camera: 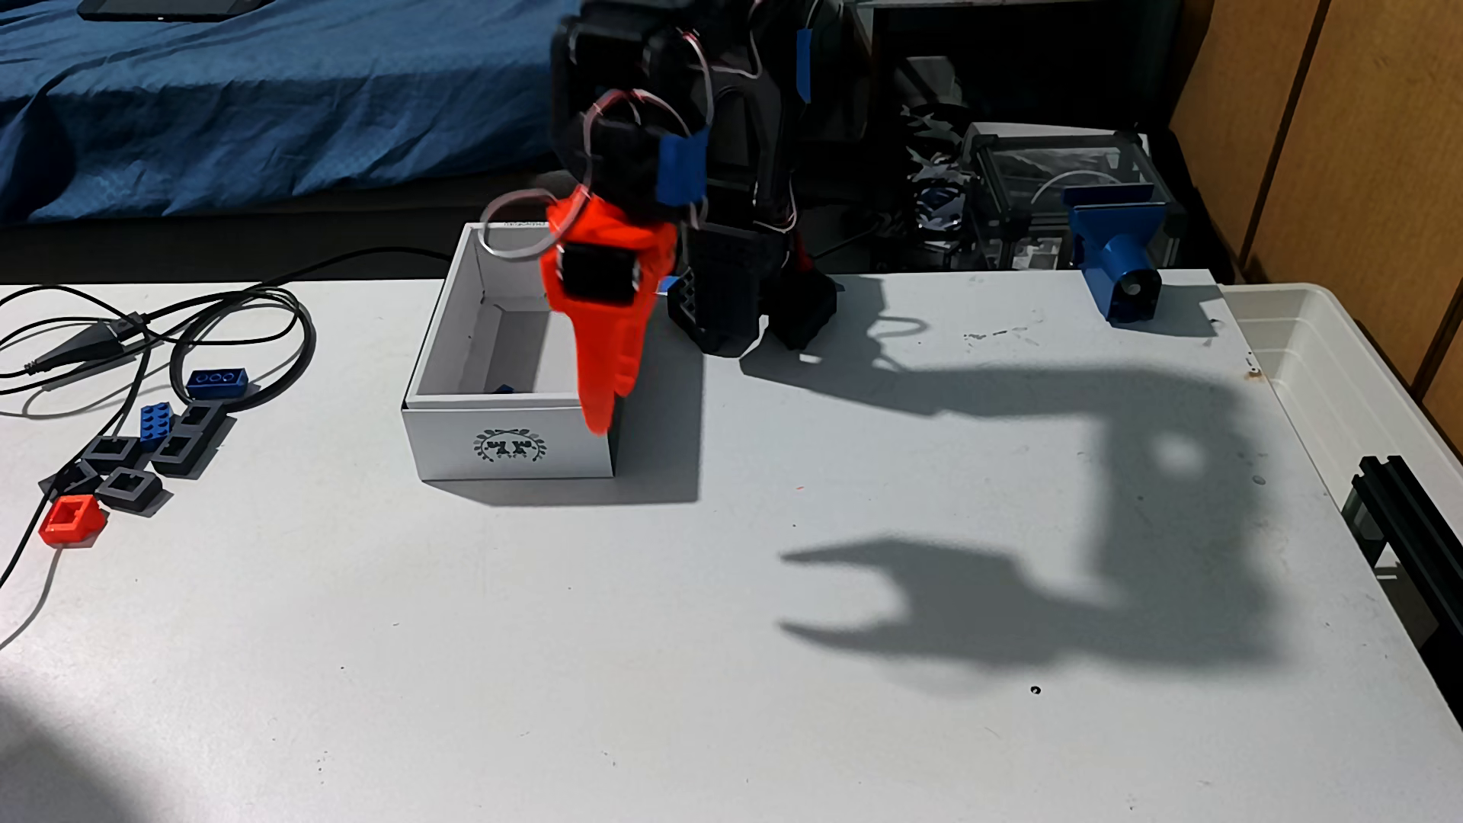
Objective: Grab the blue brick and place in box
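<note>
The white box (443, 451) with a dark wreath emblem on its front wall stands at the table's middle left. Inside it, a corner of the blue brick (503, 389) peeks above the front wall; the rest is hidden. My orange gripper (606, 411) hangs point-down over the box's right end, its tips level with the front right corner. I see it nearly edge-on, but its shadow on the table to the right has two spread prongs, so it is open with nothing between its fingers.
At the left lie a dark blue brick with three hollows (215, 382), a small blue studded brick (156, 421), grey parts (127, 467), a red part (71, 520) and cables (158, 332). A blue mount (1120, 253) and a translucent bin (1346, 356) stand at the right.
</note>
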Robot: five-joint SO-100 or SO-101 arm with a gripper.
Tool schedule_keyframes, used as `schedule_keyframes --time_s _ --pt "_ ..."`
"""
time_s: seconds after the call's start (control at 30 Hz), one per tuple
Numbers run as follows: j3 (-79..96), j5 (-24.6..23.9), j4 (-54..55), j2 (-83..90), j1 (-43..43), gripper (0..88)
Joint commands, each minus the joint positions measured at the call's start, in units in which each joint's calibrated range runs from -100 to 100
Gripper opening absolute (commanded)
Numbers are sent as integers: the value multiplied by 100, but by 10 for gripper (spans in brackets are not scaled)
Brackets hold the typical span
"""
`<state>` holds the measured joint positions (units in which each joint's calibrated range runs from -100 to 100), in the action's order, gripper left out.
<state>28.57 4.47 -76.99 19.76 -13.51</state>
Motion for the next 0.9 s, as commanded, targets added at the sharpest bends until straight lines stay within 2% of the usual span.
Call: schedule_keyframes --time_s 0.0,0.57,0.87 --pt "409 -113 654 159 132 188" --pt "1642 -340 2283 184 429 188" --pt "2077 -729 3110 184 578 188"
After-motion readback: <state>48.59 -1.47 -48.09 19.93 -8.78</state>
